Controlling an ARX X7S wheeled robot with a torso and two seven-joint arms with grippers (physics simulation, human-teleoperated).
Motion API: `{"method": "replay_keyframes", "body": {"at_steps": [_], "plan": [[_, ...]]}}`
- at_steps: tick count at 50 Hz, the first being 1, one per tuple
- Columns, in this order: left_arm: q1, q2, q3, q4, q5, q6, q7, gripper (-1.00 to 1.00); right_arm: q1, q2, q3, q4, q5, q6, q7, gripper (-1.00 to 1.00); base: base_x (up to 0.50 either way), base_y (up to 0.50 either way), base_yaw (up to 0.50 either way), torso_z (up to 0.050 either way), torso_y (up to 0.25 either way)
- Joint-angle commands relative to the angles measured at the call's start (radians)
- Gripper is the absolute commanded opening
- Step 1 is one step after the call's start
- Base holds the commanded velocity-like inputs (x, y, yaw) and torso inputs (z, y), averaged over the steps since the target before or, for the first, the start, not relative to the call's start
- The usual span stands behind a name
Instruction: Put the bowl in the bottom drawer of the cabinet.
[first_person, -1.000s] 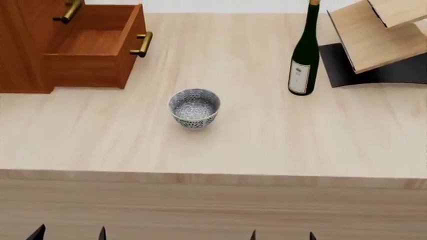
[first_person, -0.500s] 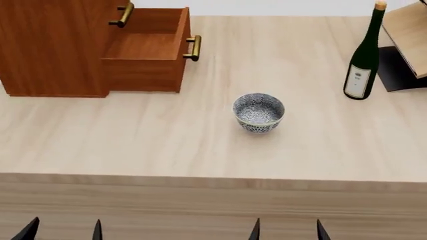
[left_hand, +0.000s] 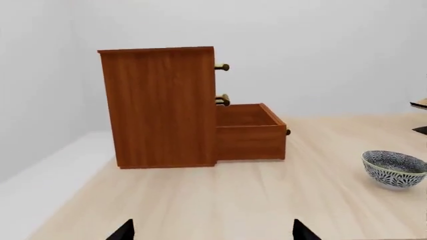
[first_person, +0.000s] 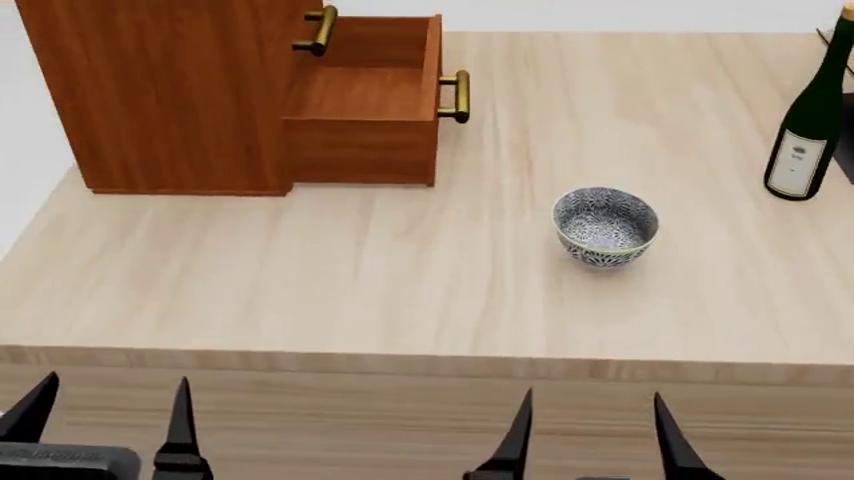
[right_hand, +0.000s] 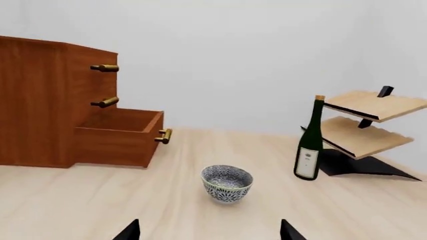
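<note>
Bowl (first_person: 606, 226): upright on the tabletop (first_person: 334, 270), apart from the cabinet (first_person: 167, 90).
Bottom drawer (first_person: 367, 110): pulled out.
Left pincer (first_person: 104, 420): wide, holding nothing.
Right pincer (first_person: 591, 432): wide, holding nothing.

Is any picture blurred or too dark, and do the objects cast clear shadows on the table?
Head view: sharp and evenly lit; only a faint soft shadow under the bowl, no glare on the table. Right wrist view: the bowl, bottle and rack are crisp. Left wrist view: the cabinet is clear, the bowl is cut by the edge.
</note>
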Motion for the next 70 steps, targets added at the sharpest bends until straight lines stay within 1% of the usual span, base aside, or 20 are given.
{"method": "replay_keyframes", "body": {"at_steps": [1, 12, 17, 25, 33, 38, 41, 47, 50, 57, 70], "plan": [[-0.043, -0.006, 0.013, 0.067, -0.008, -0.065, -0.018, 1.0, 0.015, 0.009, 0.004, -0.045, 0.006, 0.04, 0.014, 1.0, 0.0, 0.0, 0.0, 0.05, 0.021], [-0.063, -0.016, 0.014, 0.096, -0.019, -0.096, -0.031, 1.0, 0.051, 0.02, 0.006, -0.103, 0.02, 0.106, 0.016, 1.0, 0.02, 0.0, 0.0, 0.05, 0.022], [-0.066, -0.02, 0.012, 0.115, -0.026, -0.109, -0.036, 1.0, 0.073, 0.024, -0.004, -0.113, 0.025, 0.144, 0.01, 1.0, 0.48, 0.03, 0.0, 0.05, 0.022], [-0.051, -0.025, 0.019, 0.108, -0.026, -0.088, -0.042, 1.0, 0.074, 0.027, -0.013, -0.106, 0.024, 0.138, 0.013, 1.0, 0.5, 0.04, 0.0, 0.05, 0.022], [-0.01, -0.036, 0.027, 0.102, -0.028, -0.059, -0.04, 1.0, 0.069, 0.031, -0.021, -0.102, 0.02, 0.131, 0.019, 1.0, 0.5, 0.04, 0.0, 0.05, 0.021], [0.028, -0.054, 0.033, 0.153, -0.027, -0.065, -0.052, 1.0, 0.068, 0.033, -0.027, -0.101, 0.021, 0.13, 0.02, 1.0, 0.5, 0.04, 0.0, 0.05, 0.022], [0.084, -0.064, 0.037, 0.194, -0.009, -0.047, -0.072, 1.0, 0.07, 0.033, -0.027, -0.1, 0.023, 0.131, 0.022, 1.0, 0.5, 0.04, 0.0, 0.048, 0.02], [0.233, -0.102, 0.039, 0.347, 0.002, -0.035, -0.083, 1.0, 0.075, 0.036, -0.028, -0.099, 0.024, 0.135, 0.026, 1.0, 0.5, 0.04, 0.0, 0.002, 0.0], [0.285, -0.117, 0.025, 0.391, -0.005, -0.022, -0.088, 1.0, 0.079, 0.035, -0.031, -0.097, 0.026, 0.135, 0.027, 1.0, 0.5, 0.04, 0.0, 0.0, 0.0], [0.318, -0.126, 0.034, 0.391, 0.0, -0.008, -0.094, 1.0, 0.088, 0.034, -0.046, -0.104, 0.022, 0.146, 0.03, 1.0, 0.5, 0.04, 0.0, 0.0, 0.0], [0.321, -0.133, 0.028, 0.382, -0.012, 0.005, -0.106, 1.0, 0.106, 0.035, -0.073, -0.096, 0.008, 0.153, 0.037, 1.0, 0.5, 0.08, 0.0, 0.0, 0.0]]}}
